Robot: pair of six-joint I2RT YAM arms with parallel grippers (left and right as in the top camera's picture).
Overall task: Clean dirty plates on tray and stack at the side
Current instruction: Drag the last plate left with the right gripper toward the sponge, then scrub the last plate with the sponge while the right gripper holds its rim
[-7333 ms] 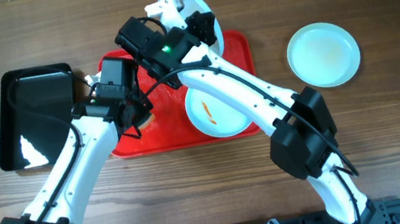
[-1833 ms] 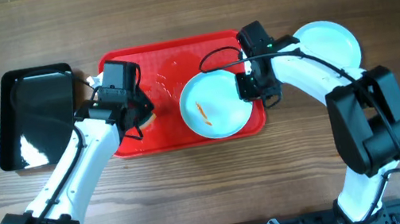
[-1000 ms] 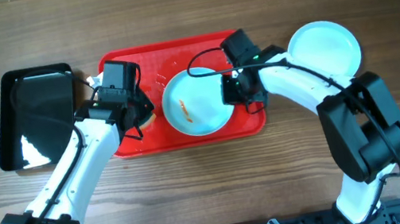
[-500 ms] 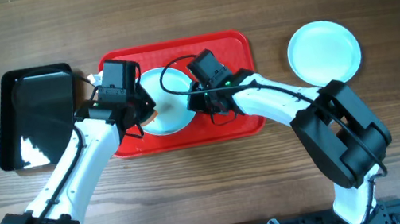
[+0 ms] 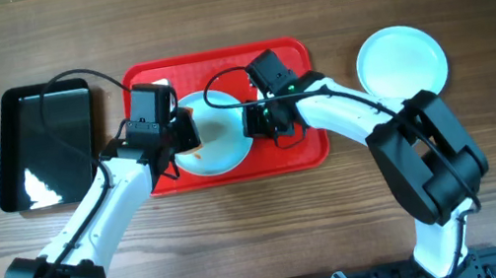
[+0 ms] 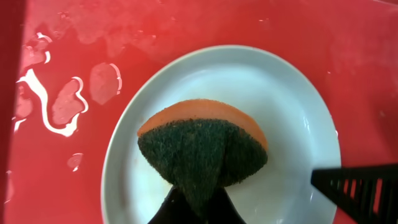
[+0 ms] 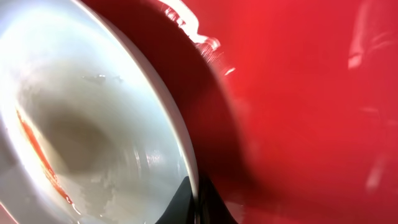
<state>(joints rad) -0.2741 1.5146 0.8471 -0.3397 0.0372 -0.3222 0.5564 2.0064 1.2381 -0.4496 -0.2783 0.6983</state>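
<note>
**Left gripper**: black fingertips at the bottom edge of the left wrist view, pressed together on a sponge.

**Sponge**: dark green scouring face toward the camera, orange foam layer behind it. It is folded into a wedge by the pinch and hangs over the middle of the plate. Whether it touches the plate cannot be told.

**Right gripper**: fingertips at the bottom centre of the right wrist view, clamped on the plate's rim. In the left wrist view one ribbed black finger shows at the lower right.

**Plate**: round, pale mint-white and shallow, with a wet sheen. It lies on the left half of the tray in the overhead view, between the two grippers.

**Orange smear**: a thin streak on the plate's inner surface, lower left of the right wrist view.

**Tray**: red plastic with rounded corners and a low rim, at the upper centre of the overhead view.

**Water puddles**: irregular clear patches on the tray at the left of the left wrist view.

**Off-tray plate**: same pattern, on the bare wood to the right of the tray and apart from it. Whether it is one plate or a stack cannot be told from above.

**Black bin**: glossy and rectangular, left of the tray.

**Table**: brown wood grain.
</note>
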